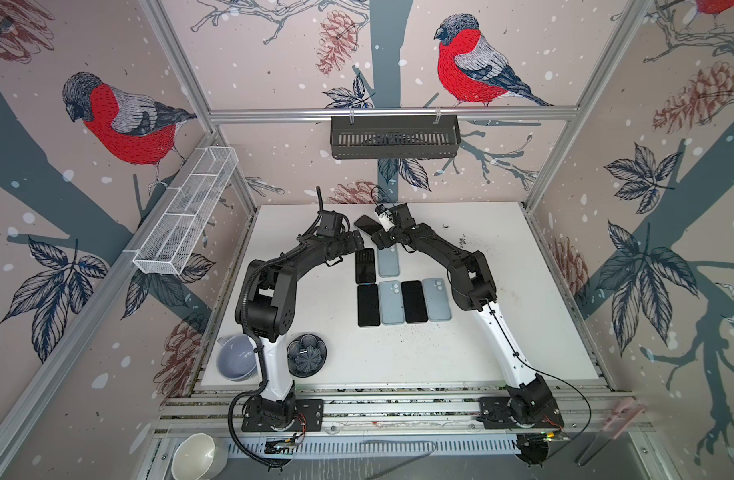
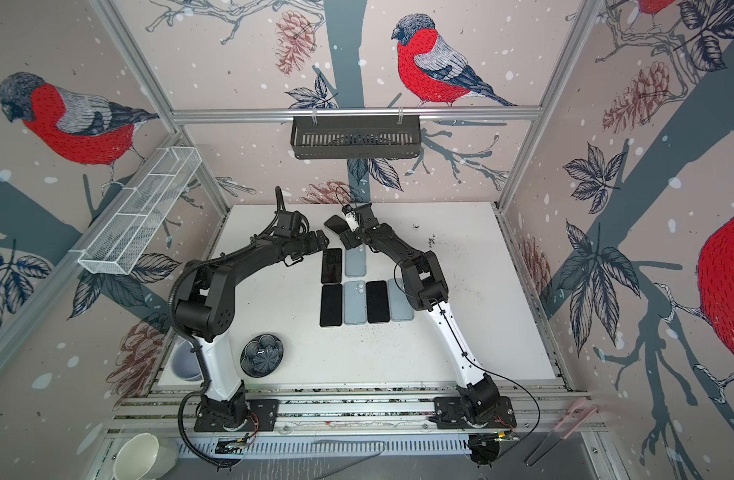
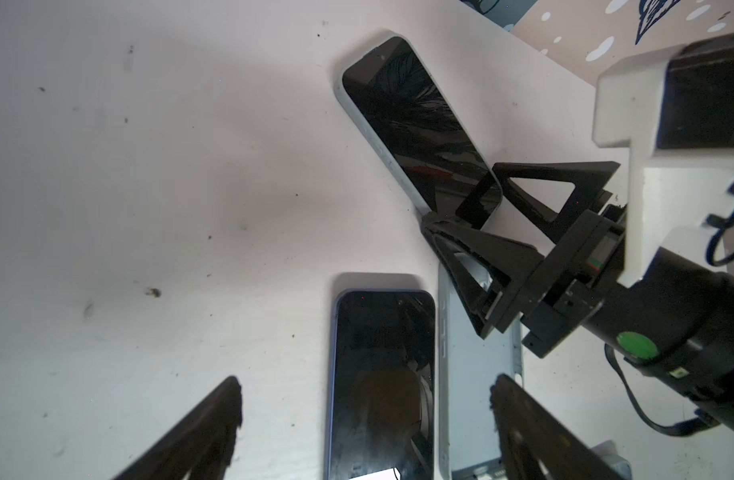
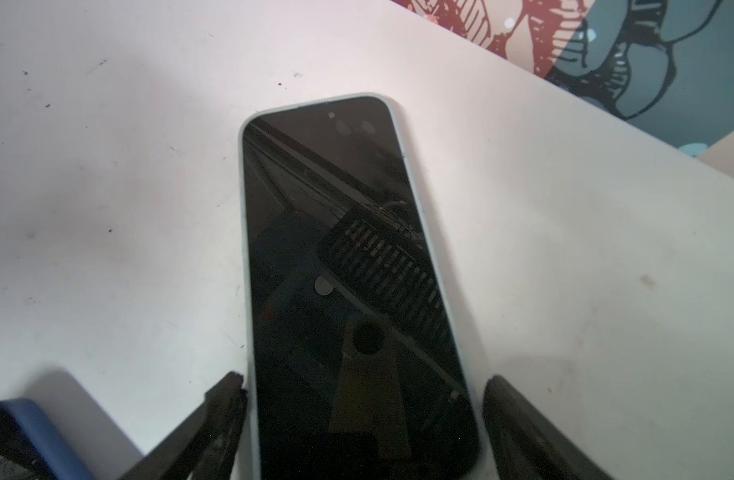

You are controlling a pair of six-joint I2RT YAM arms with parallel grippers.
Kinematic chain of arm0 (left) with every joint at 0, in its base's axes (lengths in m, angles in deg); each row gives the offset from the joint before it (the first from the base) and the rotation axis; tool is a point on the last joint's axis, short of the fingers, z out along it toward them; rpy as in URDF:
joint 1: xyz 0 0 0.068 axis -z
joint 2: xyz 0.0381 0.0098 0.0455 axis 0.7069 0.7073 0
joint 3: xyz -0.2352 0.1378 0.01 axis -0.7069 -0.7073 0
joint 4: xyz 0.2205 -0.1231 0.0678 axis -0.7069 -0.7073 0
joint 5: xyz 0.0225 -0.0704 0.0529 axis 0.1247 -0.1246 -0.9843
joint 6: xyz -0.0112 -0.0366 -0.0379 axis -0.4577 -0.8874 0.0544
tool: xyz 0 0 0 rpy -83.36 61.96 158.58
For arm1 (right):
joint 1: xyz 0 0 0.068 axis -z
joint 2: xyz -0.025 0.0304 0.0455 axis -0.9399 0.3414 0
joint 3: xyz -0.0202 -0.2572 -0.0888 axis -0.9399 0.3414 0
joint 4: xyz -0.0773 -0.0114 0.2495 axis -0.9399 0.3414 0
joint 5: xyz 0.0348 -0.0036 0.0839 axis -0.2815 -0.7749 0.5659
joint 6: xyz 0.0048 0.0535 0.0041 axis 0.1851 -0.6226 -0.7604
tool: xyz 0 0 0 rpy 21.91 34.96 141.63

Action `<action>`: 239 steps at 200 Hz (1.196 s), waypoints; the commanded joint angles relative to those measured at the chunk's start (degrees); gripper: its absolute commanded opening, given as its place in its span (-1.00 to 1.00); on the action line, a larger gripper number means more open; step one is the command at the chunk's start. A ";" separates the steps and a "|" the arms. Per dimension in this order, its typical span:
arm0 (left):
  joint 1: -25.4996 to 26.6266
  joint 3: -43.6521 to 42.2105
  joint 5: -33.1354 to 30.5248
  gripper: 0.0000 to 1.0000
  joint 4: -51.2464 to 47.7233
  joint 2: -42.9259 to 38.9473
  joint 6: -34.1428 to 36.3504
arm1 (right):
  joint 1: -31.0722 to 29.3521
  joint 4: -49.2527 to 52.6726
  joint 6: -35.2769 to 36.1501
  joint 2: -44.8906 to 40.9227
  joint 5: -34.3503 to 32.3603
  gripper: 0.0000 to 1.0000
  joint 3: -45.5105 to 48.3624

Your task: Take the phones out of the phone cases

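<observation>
**A robot test cell in a lab**

A left arm point(image 1: 269, 291) and a right arm point(image 1: 473, 270) are bolted to an aluminium rail point(image 1: 398, 409), far behind their jaws. An aluminium frame point(image 1: 274, 113) boxes in the white table point(image 1: 523, 332), with bullfinch wallpaper point(image 1: 469, 62) for walls. A black slotted basket point(image 1: 394, 141) hangs from the frame beyond the jaws; a white wire basket point(image 1: 186, 216) hangs to their left. Loose cable point(image 1: 230, 419) and a circuit board point(image 1: 280, 448) sit by the arm bases.
</observation>
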 commanded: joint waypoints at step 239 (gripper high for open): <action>-0.14 -6.40 7.62 0.78 10.04 -3.54 -1.28 | 5.97 -6.89 -6.00 -17.51 -2.84 -0.34 26.34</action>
